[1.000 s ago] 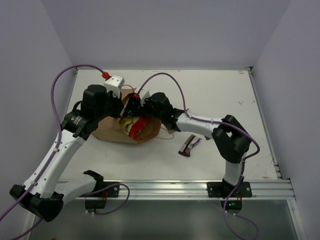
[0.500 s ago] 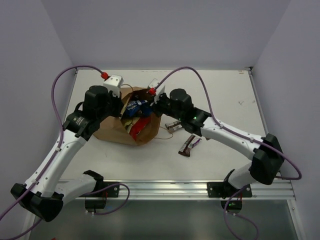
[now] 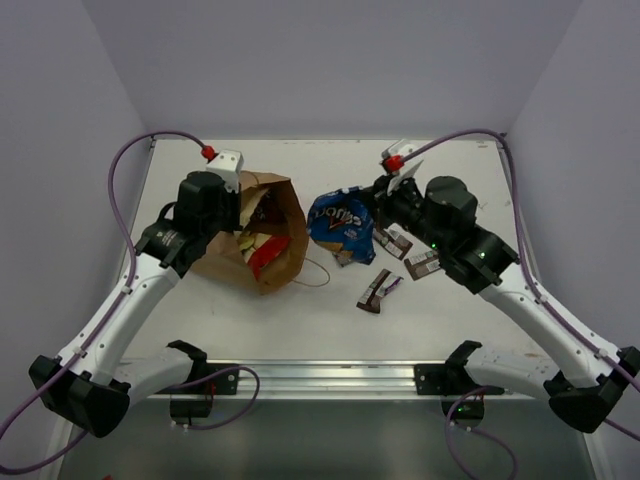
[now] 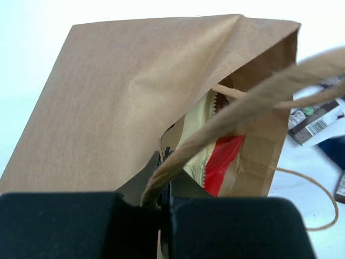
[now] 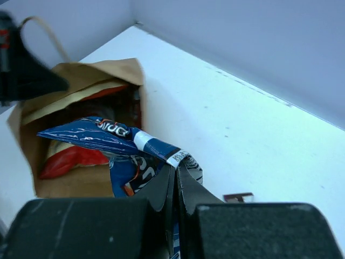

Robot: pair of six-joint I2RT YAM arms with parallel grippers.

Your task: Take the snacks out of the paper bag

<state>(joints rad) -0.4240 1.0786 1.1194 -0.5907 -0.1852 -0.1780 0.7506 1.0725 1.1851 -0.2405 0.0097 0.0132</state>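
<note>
Right of paper bag | blue chip bag, clamped | candy bars alongside

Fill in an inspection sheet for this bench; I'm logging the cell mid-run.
Surface: white table, no spills seen.
Job's things: paper bag lying open, snacks inside; blue chip bag outside it; candy bars on the table.
Clutter: nothing seen.
Jaws: left jaws shut on the paper bag's rim; right jaws shut on the blue chip bag.
Cables: purple cables arch above the arms.
Surroundings: pale walls; metal rail.
</note>
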